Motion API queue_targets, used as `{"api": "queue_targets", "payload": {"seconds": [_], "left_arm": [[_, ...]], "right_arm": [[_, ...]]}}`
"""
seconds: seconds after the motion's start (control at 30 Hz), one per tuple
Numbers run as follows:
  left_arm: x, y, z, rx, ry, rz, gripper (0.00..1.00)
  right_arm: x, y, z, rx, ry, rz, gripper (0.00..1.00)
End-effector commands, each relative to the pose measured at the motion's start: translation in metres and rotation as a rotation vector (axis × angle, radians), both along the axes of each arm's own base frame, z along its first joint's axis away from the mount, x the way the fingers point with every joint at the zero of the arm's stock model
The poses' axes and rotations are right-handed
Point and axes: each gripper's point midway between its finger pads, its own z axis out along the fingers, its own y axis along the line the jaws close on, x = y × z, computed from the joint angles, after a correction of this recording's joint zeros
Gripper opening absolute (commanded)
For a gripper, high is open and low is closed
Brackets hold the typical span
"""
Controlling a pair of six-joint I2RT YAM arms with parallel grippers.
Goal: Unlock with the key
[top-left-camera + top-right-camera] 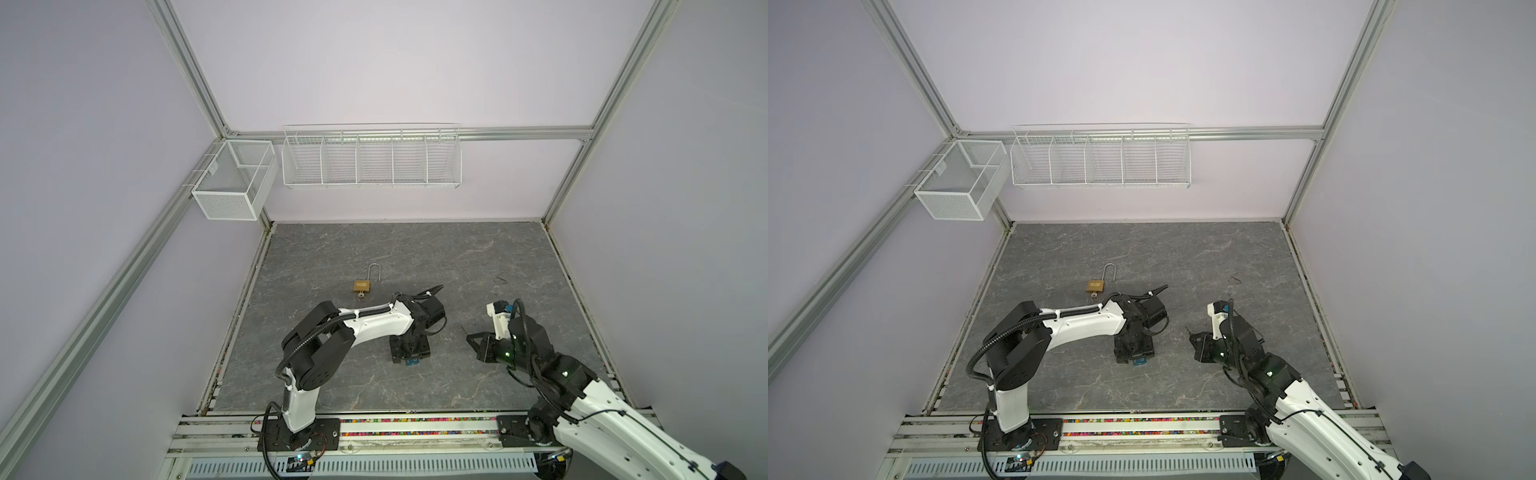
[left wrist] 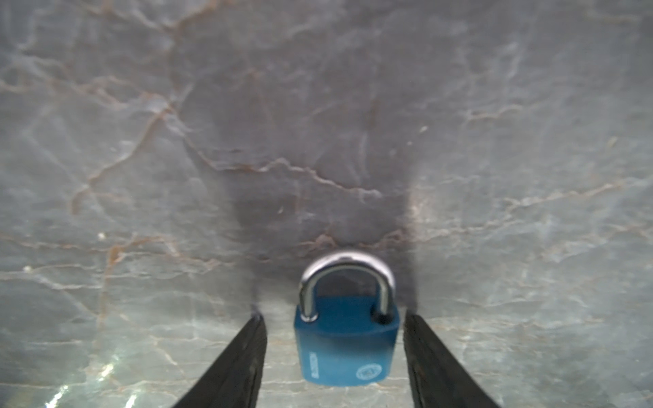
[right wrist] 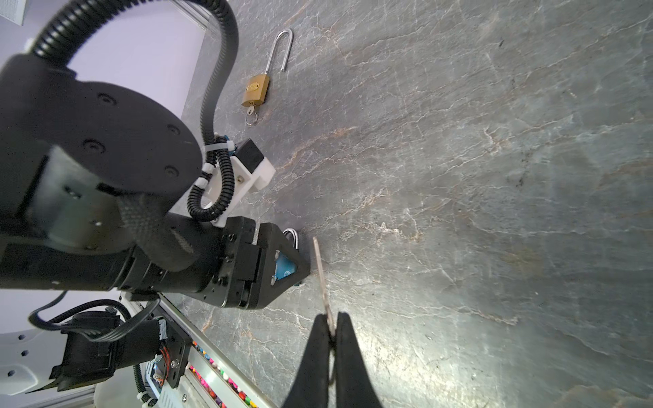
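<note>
- The left jaws are being held apart, one on either side of the blue padlock [image 2: 348, 348], with neither touching it.
- The padlock is resting on the counter [image 2: 141, 141].
- The key [image 3: 322, 275] is being gripped in the closed right jaws, above the counter and off to the right of the padlock.

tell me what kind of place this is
Probably a robot lab test cell: aluminium frame posts around plain lilac walls, two white-and-black robot arms bolted to a front rail, and white wire baskets hung at the back.
</note>
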Motion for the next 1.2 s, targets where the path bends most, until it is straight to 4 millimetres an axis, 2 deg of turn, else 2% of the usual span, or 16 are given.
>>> {"api": "queue_targets", "payload": {"seconds": [0.0,0.27,0.63,0.73,0.8,0.87,1.03,1.17], "left_arm": [[-0.004,0.005,-0.010,0.078,0.018,-0.028,0.60],[-0.012,0.000,-0.022,0.088,0.036,0.023,0.56],[-0.021,0.008,-0.037,0.129,0.077,0.029,0.43],[-0.019,0.007,-0.038,0.122,0.074,0.027,0.33],[-0.014,0.004,-0.036,0.099,0.066,0.032,0.19],[-0.004,0.000,-0.028,0.060,0.037,0.050,0.01],[0.036,-0.016,0.019,-0.047,-0.124,0.101,0.00],[0.055,-0.034,0.043,-0.188,-0.206,0.200,0.00]], "right_arm": [[-0.002,-0.002,-0.005,-0.003,0.002,0.007,0.06],[-0.003,-0.004,-0.002,0.005,-0.004,0.007,0.06],[-0.006,-0.012,-0.004,0.005,-0.002,-0.008,0.06],[-0.006,-0.012,-0.003,0.006,-0.005,-0.001,0.06],[-0.007,-0.010,-0.004,0.011,-0.010,0.014,0.06],[-0.009,-0.007,-0.006,0.027,-0.011,0.033,0.06],[-0.015,0.009,-0.012,0.133,-0.010,0.097,0.06],[-0.016,0.012,-0.015,0.137,-0.006,0.115,0.06]]}}
